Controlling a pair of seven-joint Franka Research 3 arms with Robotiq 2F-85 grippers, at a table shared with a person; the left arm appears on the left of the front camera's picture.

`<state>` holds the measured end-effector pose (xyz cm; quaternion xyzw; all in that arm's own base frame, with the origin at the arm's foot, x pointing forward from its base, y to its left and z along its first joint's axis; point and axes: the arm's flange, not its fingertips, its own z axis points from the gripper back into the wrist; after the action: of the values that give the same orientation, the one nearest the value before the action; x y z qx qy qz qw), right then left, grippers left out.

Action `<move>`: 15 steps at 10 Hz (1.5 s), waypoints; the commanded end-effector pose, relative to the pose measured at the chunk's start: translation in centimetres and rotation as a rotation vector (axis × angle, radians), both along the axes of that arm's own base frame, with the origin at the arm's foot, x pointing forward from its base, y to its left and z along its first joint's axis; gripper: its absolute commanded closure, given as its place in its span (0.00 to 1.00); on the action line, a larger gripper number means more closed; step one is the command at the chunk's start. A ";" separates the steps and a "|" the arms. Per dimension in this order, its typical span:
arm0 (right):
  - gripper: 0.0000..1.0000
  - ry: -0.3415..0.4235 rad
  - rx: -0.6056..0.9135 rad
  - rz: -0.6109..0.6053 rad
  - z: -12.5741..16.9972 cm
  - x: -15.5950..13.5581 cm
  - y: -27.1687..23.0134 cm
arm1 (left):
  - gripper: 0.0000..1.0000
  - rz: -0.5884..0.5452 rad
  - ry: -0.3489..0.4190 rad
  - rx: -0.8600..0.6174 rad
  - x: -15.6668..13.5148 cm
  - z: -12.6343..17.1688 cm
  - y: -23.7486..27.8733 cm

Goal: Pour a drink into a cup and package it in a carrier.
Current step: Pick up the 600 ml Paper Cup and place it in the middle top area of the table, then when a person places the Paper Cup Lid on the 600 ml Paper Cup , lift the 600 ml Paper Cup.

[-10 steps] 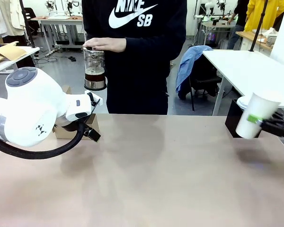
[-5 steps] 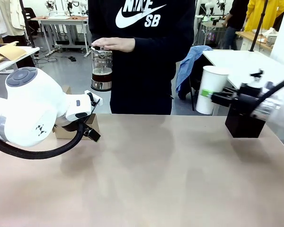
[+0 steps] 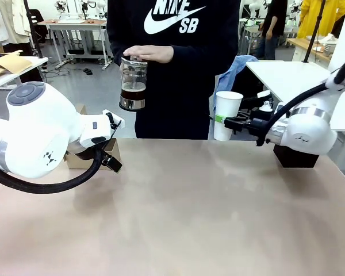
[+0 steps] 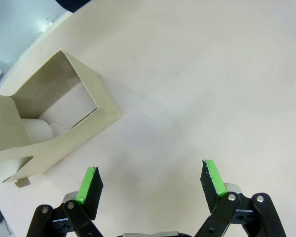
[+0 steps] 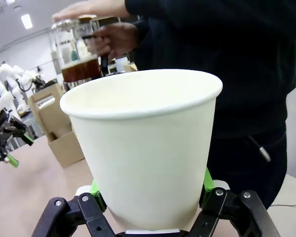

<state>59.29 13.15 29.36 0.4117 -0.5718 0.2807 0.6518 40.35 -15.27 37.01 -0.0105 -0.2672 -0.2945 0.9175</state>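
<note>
1. The work table (image 3: 190, 230) has a plain beige top and takes the near part of the front view.
2. Behind it, the floor (image 3: 86, 86) is smooth and grey.
3. At the right stands a white table (image 3: 299, 80). Beside it is a dark chair (image 3: 250, 92) with a blue cloth (image 3: 231, 72) hanging over it.
4. Far at the left, a long bench (image 3: 75, 24) carries equipment.
5. In the right wrist view, a bright ceiling lamp (image 5: 25, 20) is lit.
</note>
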 end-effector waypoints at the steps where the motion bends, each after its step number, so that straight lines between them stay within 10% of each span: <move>1: 0.19 -0.037 -0.020 -0.035 -1.3 0.4 1.5 | 0.00 0.000 0.000 -0.002 0.0 0.0 0.1; 15: 0.19 -0.031 -0.032 0.013 -3.3 -0.2 1.8 | 0.00 0.000 0.000 -0.002 0.0 0.0 0.1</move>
<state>59.05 14.77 25.78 0.3975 -0.5757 0.3057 0.6459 40.35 -15.27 37.01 -0.0105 -0.2672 -0.2945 0.9175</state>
